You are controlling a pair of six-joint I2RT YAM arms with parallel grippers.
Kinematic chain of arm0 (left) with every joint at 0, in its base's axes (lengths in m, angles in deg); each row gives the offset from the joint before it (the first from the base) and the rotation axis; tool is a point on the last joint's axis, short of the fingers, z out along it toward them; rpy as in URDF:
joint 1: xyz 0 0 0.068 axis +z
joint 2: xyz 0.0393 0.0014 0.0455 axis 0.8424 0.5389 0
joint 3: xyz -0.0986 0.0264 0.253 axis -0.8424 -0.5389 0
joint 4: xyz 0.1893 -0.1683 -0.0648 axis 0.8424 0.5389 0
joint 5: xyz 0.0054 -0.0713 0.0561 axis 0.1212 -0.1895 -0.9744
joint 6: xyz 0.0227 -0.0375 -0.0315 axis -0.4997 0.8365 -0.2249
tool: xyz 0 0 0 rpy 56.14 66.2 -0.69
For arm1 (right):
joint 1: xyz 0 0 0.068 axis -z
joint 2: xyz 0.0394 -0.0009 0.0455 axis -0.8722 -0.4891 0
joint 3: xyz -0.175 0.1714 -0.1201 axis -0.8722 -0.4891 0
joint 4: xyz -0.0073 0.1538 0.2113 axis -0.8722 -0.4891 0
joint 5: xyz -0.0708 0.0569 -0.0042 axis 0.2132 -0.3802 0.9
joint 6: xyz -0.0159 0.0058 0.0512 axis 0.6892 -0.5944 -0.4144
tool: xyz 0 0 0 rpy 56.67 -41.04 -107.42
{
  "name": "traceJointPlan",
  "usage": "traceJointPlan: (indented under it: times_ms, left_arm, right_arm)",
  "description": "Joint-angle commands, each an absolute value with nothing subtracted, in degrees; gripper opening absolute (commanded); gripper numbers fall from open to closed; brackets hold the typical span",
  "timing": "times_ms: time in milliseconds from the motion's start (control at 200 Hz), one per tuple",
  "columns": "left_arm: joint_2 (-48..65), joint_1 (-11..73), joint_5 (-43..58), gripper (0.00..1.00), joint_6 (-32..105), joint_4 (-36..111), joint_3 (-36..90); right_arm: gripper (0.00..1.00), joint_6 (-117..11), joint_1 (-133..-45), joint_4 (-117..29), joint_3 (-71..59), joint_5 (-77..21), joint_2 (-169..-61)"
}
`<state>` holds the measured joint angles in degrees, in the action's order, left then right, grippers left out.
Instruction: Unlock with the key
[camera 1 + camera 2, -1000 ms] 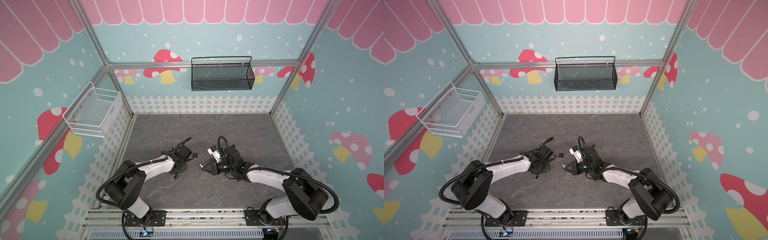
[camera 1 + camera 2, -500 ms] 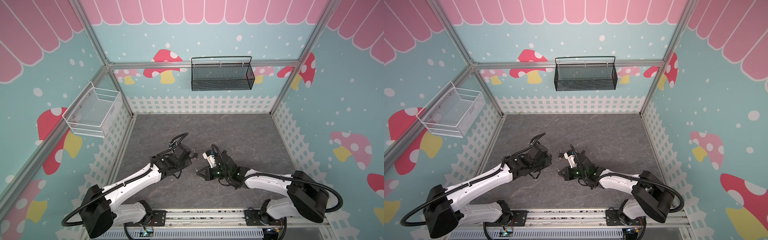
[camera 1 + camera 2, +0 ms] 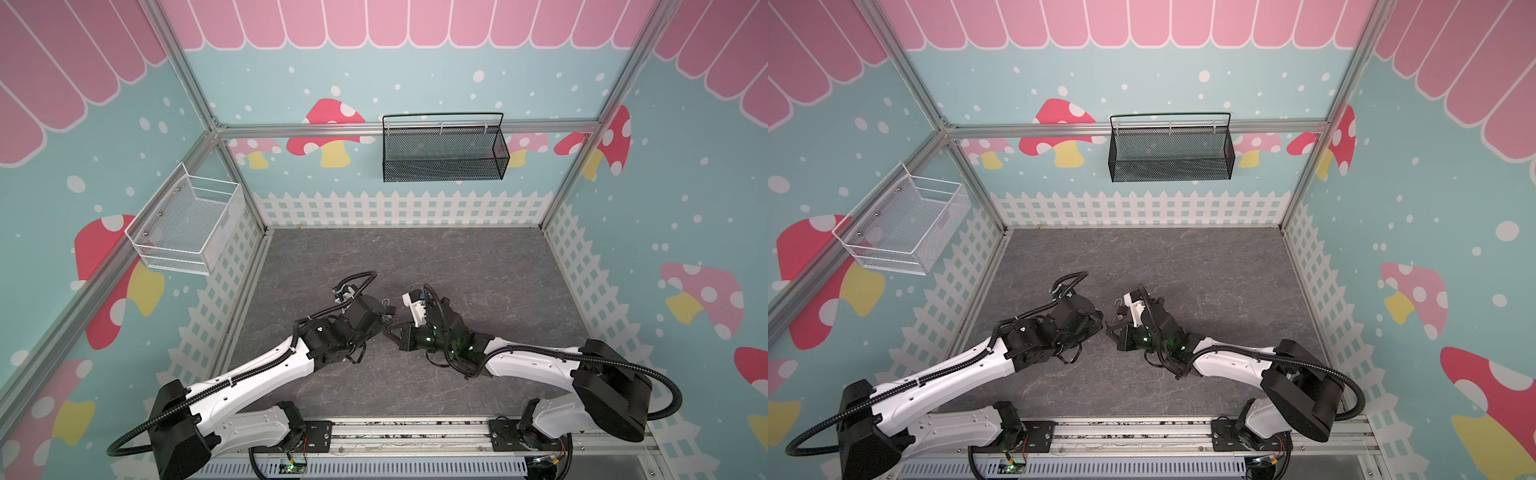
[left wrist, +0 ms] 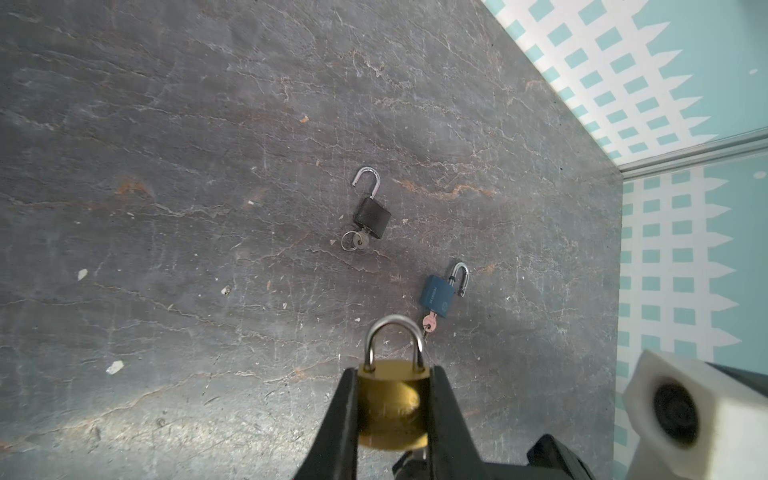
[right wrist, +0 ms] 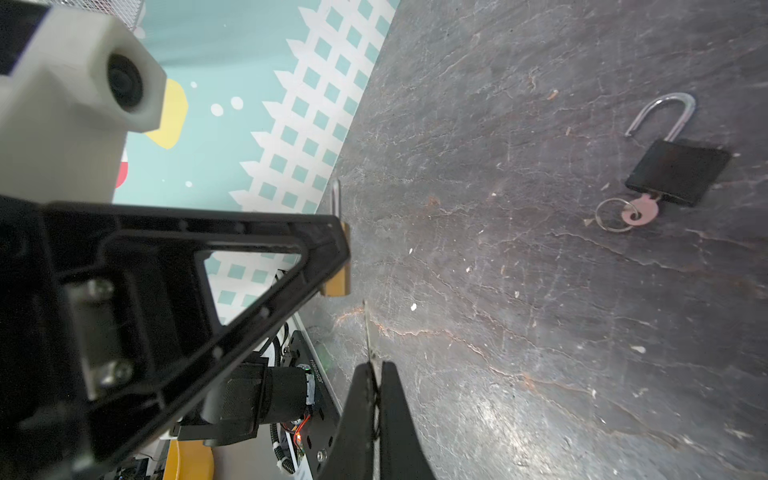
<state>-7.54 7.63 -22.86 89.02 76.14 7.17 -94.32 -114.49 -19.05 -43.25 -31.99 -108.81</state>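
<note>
My left tool is clamped on the gold lock, and the lock's loop is closed. My right tool is squeezed tight on the thin key. The key's tip is just beside the gold lock, with a small gap between them. A black lock and a blue lock lie open on the table.

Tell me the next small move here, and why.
Probably nudge the right end effector, with its key, toward the bottom of the brass padlock: the left end effector grips it, shackle shut, and the key tip is not yet touching.
</note>
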Motion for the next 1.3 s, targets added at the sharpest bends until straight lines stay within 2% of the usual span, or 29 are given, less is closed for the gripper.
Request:
traceJointPlan:
  times_ms: [0,690,1006,1296]
  left_arm:
    - [-8.6,7.1,-26.4,0.0,91.1,77.3,9.3]
    - [-7.9,7.1,-27.2,0.0,91.7,77.2,9.2]
    - [-8.1,7.1,-26.5,0.0,91.0,77.1,9.3]
    - [-8.5,7.1,-27.5,0.0,91.0,77.3,9.1]
  right_arm:
    - [0.0,-95.5,-115.1,-17.8,-41.5,-31.2,-110.4]
    - [0.0,-94.7,-116.6,-17.1,-38.6,-32.5,-112.6]
    - [0.0,-95.6,-116.5,-19.8,-38.3,-28.2,-112.5]
    - [0.0,-94.1,-117.4,-19.9,-36.3,-31.3,-112.5]
